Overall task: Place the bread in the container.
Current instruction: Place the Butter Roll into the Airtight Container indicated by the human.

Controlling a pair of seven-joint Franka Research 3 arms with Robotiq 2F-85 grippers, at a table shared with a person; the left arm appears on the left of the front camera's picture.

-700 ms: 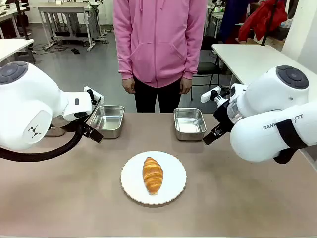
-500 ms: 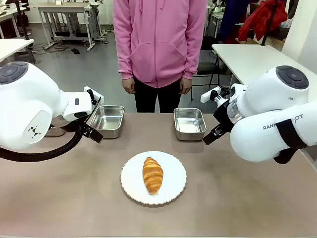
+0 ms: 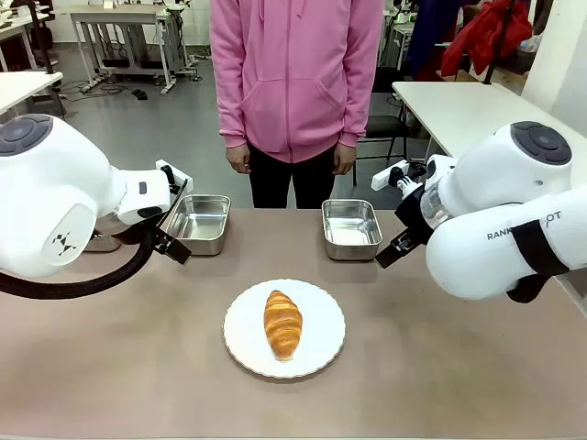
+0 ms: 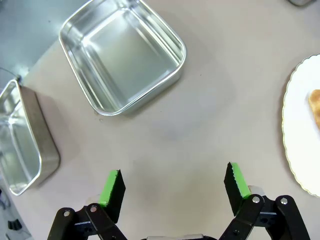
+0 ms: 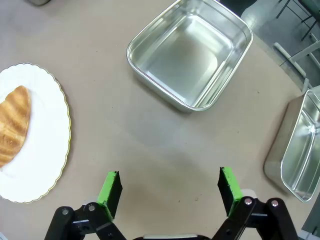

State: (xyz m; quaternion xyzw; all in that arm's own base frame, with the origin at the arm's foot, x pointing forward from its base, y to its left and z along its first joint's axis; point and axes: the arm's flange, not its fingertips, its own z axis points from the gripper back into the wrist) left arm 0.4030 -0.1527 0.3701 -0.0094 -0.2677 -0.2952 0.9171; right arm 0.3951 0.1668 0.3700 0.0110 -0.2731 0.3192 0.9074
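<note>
Holds left gripper [image 4: 173,182] above bare table [image 4: 200,125], jaws spread wide, nothing between. Shows left tray [image 3: 200,223] just ahead of it, empty, with second tray [image 4: 20,145] beside that, empty where visible. Has bread [image 3: 282,323] lying on white plate [image 3: 240,341] at centre, apart from both grippers. Holds right gripper [image 5: 170,184] above table likewise, jaws spread, empty. Shows right tray [image 3: 351,228] ahead of it, empty, and outer tray [image 5: 297,150] beside, empty where visible.
</note>
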